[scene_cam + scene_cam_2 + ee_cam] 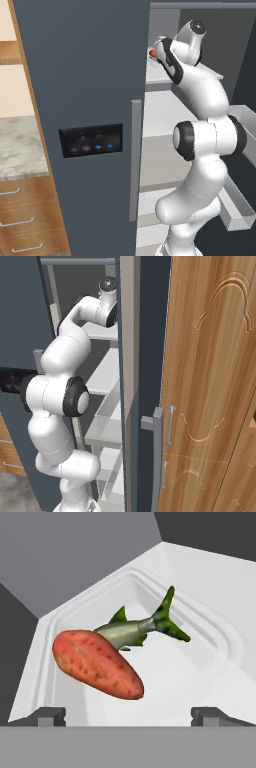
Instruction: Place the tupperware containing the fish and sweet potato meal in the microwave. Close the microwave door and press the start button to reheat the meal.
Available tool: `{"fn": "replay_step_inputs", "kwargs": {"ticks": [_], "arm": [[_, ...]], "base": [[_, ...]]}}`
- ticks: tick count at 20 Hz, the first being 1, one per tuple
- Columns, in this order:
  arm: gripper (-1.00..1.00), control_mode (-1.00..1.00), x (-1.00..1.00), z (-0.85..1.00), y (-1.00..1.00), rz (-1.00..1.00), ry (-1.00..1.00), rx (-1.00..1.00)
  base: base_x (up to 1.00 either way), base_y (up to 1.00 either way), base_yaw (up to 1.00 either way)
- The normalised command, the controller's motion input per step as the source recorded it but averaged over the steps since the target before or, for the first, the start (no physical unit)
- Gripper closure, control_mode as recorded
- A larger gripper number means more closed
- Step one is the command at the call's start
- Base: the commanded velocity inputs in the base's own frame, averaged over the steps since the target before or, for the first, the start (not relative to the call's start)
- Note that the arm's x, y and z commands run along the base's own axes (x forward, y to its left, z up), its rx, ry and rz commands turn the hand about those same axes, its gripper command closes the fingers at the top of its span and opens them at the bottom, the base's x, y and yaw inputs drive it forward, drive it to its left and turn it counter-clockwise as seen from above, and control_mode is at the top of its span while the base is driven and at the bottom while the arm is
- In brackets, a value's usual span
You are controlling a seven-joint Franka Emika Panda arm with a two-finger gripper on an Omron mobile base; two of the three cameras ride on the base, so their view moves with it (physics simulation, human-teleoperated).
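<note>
The 2 fingers point(50, 716) stand spread wide, released, gripping nothing, their tips just above the near rim of the tupperware point(210, 637). The tupperware sits on a white fridge shelf point(210, 572), holding a sweet potato point(97, 664) lying across a fish point(142, 626).

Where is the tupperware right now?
In the hand view the tupperware sits on a white fridge shelf just ahead of the open pincer, holding the sweet potato and fish.
</note>
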Motion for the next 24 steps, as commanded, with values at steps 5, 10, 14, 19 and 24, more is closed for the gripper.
{"fn": "replay_step_inputs", "kwargs": {"ticks": [5,10,14,19,24], "arm": [[-1.0,-1.0,0.3,-0.17,0.0,0.0,0.01,0.0],[-1.0,-1.0,0.23,-0.15,0.0,0.0,0.04,0.0],[-1.0,-1.0,0.25,-0.13,0.0,0.0,0.01,0.0],[1.0,-1.0,0.17,-0.18,0.0,0.0,0.01,0.0],[1.0,-1.0,-0.02,0.0,0.0,0.0,0.0,0.0]], "base": [[0.0,0.0,0.0],[0.0,0.0,0.0],[0.0,0.0,0.0],[0.0,0.0,0.0],[0.0,0.0,0.0]]}}
